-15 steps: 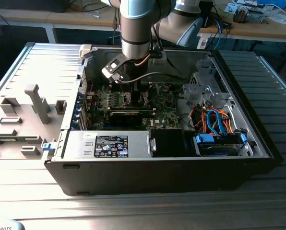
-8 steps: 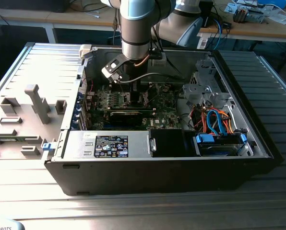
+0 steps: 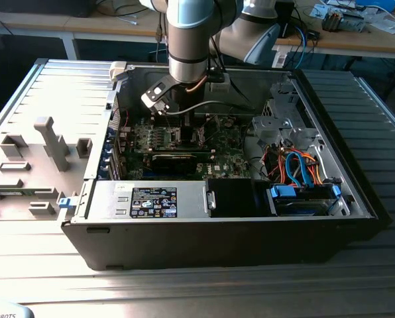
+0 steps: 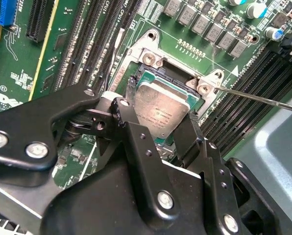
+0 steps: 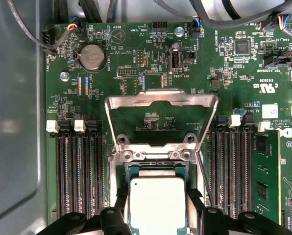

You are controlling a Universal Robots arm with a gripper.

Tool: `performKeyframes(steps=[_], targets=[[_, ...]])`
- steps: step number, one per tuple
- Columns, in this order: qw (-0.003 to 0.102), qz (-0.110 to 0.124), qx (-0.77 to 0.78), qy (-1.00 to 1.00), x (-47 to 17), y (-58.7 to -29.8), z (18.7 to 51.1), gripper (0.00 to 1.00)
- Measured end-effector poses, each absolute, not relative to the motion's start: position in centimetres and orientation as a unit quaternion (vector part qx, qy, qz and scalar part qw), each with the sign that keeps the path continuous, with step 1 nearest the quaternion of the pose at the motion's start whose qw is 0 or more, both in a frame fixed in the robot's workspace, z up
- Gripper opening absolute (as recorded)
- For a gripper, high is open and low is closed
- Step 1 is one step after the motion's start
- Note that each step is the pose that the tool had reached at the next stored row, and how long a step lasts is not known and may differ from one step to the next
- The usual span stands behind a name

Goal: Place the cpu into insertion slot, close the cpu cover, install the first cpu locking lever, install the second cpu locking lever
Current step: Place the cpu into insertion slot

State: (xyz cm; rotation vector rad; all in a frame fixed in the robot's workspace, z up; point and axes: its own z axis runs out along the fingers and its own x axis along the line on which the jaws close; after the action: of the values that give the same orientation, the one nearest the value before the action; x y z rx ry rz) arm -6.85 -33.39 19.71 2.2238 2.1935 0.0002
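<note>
Second wrist view: the gripper, closed to chip width, clasps the cpu by opposite edges over the insertion slot. In the first wrist view the cpu cover stands raised open beside it.

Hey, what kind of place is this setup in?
Probably a robotics lab or test workshop: a robot arm holds a cpu inside an open computer case on a ribbed metal table, with cable-strewn workbenches behind.
</note>
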Motion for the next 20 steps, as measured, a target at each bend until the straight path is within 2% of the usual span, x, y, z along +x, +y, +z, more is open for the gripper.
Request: performKeyframes(steps=[4,5,9,14,20], targets=[[0.009,0.001,0.712,0.702,-6.82,-33.37,19.67,0.55],[0.009,0.001,0.712,0.702,-6.82,-33.37,19.67,0.62],[0.009,0.000,0.712,0.702,-6.83,-33.39,19.70,0.62],[0.017,-0.008,0.698,0.716,-6.70,-33.30,19.73,0.62],[0.017,-0.008,0.694,0.719,-6.50,-33.05,19.72,0.62]])
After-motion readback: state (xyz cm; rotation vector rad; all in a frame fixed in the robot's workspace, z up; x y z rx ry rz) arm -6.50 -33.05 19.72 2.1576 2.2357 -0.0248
